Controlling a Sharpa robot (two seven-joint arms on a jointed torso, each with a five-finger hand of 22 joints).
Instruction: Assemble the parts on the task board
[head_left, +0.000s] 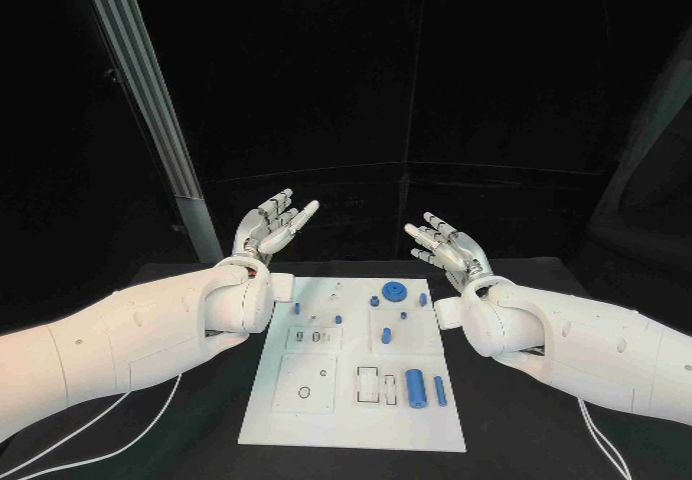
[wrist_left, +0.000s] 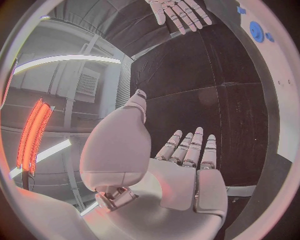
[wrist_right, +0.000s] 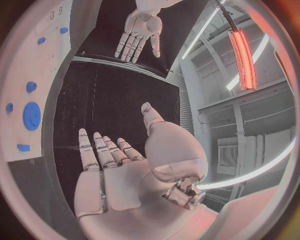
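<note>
The white task board (head_left: 361, 420) lies in the middle of the black table. Small blue parts are spread over it: a round disc (head_left: 392, 292) near the far edge, a thick cylinder (head_left: 415, 388) and a thin pin (head_left: 440, 391) at the near right. My left hand (head_left: 274, 226) is raised beyond the board's far left corner, fingers spread, holding nothing. My right hand (head_left: 449, 248) is raised beyond the far right corner, likewise spread and empty. The left wrist view has the left hand (wrist_left: 187, 165) with flat fingers and the right hand (wrist_left: 178, 12) across from it. The right wrist view has the right hand (wrist_right: 119, 165) and the disc (wrist_right: 31, 116).
A grey metal post (head_left: 159, 130) stands at the back left behind the table. Thin white cables (head_left: 87, 430) run over the table by my left arm, and another cable (head_left: 606, 440) by my right arm. Black table surface (head_left: 519, 440) lies either side of the board.
</note>
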